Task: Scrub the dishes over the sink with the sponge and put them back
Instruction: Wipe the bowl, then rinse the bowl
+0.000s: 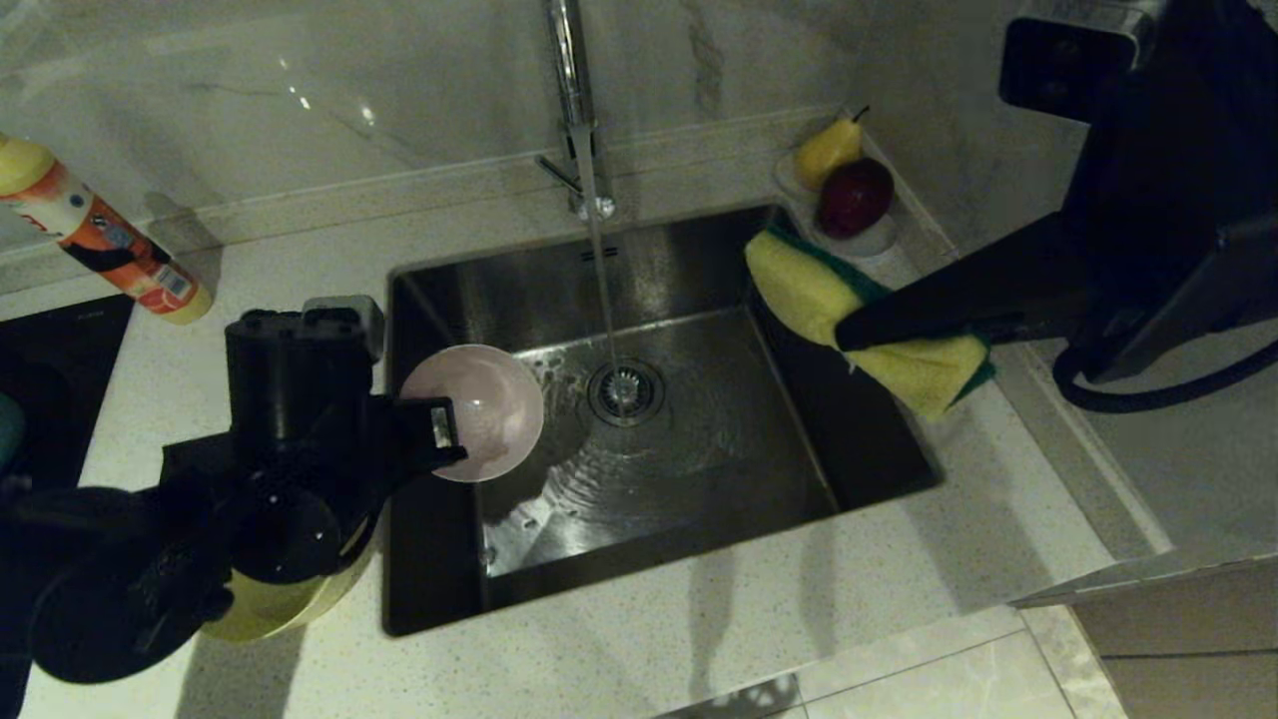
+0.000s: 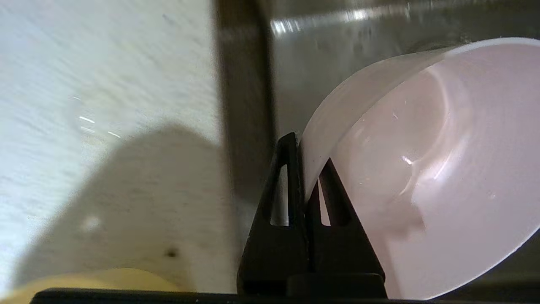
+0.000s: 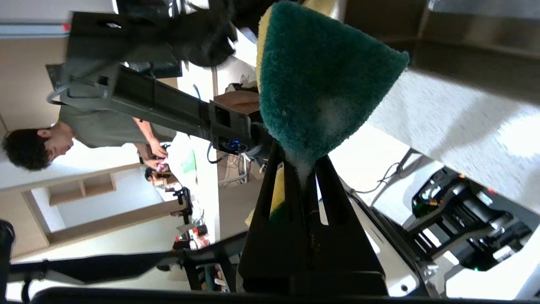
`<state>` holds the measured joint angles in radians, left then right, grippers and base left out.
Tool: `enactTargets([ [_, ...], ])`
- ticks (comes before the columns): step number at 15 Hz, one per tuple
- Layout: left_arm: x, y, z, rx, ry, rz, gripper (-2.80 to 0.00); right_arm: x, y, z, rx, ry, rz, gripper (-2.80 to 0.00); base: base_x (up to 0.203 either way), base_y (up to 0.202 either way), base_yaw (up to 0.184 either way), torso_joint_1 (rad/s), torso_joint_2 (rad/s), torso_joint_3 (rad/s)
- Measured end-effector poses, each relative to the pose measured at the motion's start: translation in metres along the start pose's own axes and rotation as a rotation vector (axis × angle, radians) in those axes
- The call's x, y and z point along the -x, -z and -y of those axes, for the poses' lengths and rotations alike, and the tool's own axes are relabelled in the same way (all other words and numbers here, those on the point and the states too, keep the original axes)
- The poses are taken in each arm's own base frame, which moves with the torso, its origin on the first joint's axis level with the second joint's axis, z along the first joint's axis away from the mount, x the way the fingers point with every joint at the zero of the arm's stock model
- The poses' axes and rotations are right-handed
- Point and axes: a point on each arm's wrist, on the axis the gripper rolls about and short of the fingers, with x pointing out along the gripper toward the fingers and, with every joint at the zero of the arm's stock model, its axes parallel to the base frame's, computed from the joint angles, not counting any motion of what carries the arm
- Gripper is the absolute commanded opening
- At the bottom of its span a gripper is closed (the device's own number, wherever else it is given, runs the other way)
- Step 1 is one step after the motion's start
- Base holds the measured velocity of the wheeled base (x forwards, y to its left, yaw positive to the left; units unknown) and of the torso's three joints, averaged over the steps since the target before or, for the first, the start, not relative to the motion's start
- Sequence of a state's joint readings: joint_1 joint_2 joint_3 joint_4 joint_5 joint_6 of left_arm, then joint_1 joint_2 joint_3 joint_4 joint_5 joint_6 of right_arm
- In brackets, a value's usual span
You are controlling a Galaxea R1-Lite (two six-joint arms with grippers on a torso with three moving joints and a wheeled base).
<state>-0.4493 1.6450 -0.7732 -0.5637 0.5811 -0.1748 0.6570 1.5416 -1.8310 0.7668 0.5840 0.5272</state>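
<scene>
Observed at far left of the head view: an orange and yellow plastic bottle (image 1: 100, 238) standing upright on the pale speckled tabletop (image 1: 699, 619), beside the edge of a black cooktop (image 1: 60, 330). Noted just right of it the left gripper (image 1: 449, 429), clamped tight on the rim of the small round pale pink plastic bowl (image 1: 489, 409); in the left wrist view, one finger seen outside the wall and one inside, gripper (image 2: 310, 169), bowl (image 2: 422, 169). Bowl held tipped on its side over the left part of the large square stainless steel sink (image 1: 699, 479), clear of the basin floor. Partly hidden under the left arm, a yellow round plastic bowl (image 1: 290, 599) on the tabletop beside the sink's left rim. Recorded at centre a thin stream of water falling from the tall chrome faucet (image 1: 574, 100) onto the round drain strainer (image 1: 626, 391). At right, the right gripper (image 1: 849, 335) closed on the rectangular yellow foam sponge with dark green scouring face (image 1: 829, 300), held above the sink's right rim; sponge pinched and folded between the fingers in the right wrist view, gripper (image 3: 304, 169), sponge (image 3: 320, 84). Behind it, a small white dish (image 1: 874, 240) bearing a yellow pear (image 1: 827, 150) and a dark red apple (image 1: 857, 195).
</scene>
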Motion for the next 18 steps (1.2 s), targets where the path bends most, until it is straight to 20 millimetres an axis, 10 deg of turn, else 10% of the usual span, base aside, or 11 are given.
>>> enactTargets([
  [9, -0.032, -0.042, 0.020, 0.364, 0.206, -0.387, -2.80, 0.012, 0.031, 0.015, -0.033, 0.037, -0.037, -2.80, 0.000, 0.000, 0.000, 0.000, 0.00, 0.000],
  [18, -0.055, -0.051, 0.036, 0.451, 0.279, -0.361, -2.80, 0.008, 0.037, 0.025, -0.016, 0.029, 0.001, -2.80, 0.000, 0.000, 0.000, 0.000, 0.00, 0.000],
])
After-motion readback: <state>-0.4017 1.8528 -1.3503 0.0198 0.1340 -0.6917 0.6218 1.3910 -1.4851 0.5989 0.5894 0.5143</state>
